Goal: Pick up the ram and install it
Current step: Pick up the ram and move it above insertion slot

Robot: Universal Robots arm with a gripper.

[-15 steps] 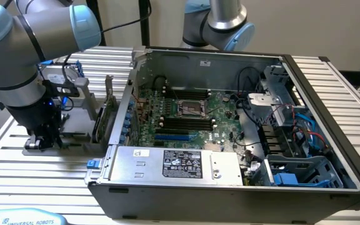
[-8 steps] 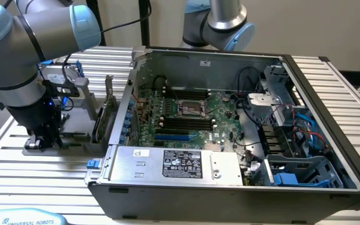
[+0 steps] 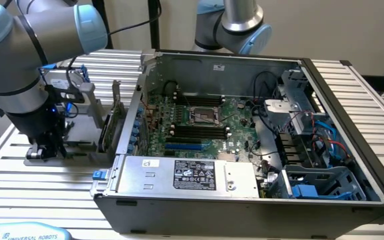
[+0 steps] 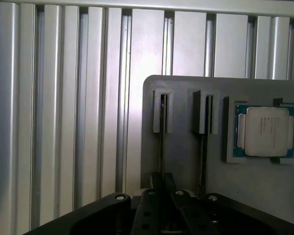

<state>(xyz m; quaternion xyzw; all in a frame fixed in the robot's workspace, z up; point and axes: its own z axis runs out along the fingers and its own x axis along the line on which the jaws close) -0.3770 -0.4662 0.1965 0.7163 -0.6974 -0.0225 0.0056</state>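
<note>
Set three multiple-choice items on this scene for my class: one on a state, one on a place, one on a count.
1. The computer case is: A shut; B upside down; C open.
2. The gripper is: A in the case; B over the grey holder; C on the floor.
3. How many slotted brackets does the holder carry? A two; B one; C four.
Key: C, its motherboard shows; B, it hangs over the holder beside the case; A, two stand beside the processor.
</note>
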